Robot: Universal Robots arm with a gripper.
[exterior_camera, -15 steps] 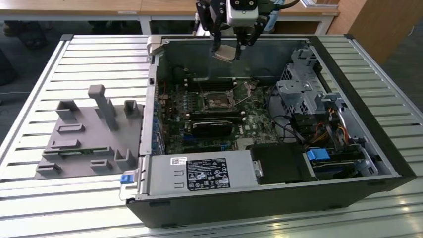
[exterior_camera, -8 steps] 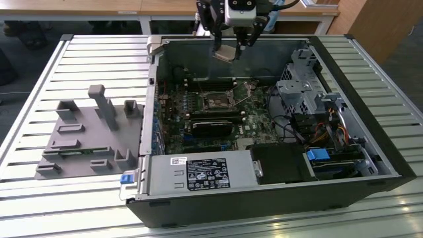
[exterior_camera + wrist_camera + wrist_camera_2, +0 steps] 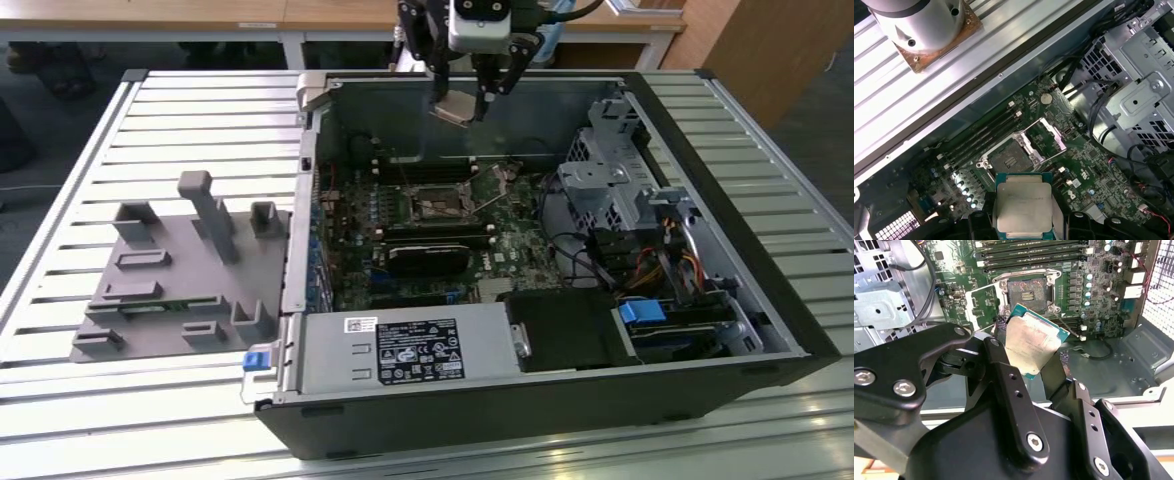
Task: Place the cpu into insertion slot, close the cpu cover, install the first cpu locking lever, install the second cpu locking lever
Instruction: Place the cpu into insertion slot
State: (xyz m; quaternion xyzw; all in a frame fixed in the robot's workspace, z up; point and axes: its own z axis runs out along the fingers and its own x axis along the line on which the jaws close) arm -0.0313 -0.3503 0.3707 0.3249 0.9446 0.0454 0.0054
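Two black fingers (image 3: 1004,375) are closed on opposite edges of the cpu (image 3: 1031,342). They hold it in the air above the insertion slot (image 3: 1026,290), apart from it and tilted, with its dull metal top towards the second wrist view. In the first wrist view the cpu (image 3: 1024,205) shows its green border round the metal top, and a finger lies along each side.

In the exterior view the fingers (image 3: 487,85) hang the cpu (image 3: 454,106) well above the insertion slot (image 3: 438,203), which lies on the green board inside the open computer case (image 3: 534,410).

The insertion slot is uncovered, so its dark centre and silver rim are bare. The cpu cover (image 3: 1049,132) is swung up and stands open along one edge of the insertion slot. A thin locking lever (image 3: 1064,325) slants out from a corner of the insertion slot, not latched. The long memory slots (image 3: 1029,252) run just beside the insertion slot on the same board.

A grey fixture (image 3: 174,270) sits on the slatted tabletop (image 3: 80,420) outside the case, well apart from the insertion slot, towards the exterior view's left.
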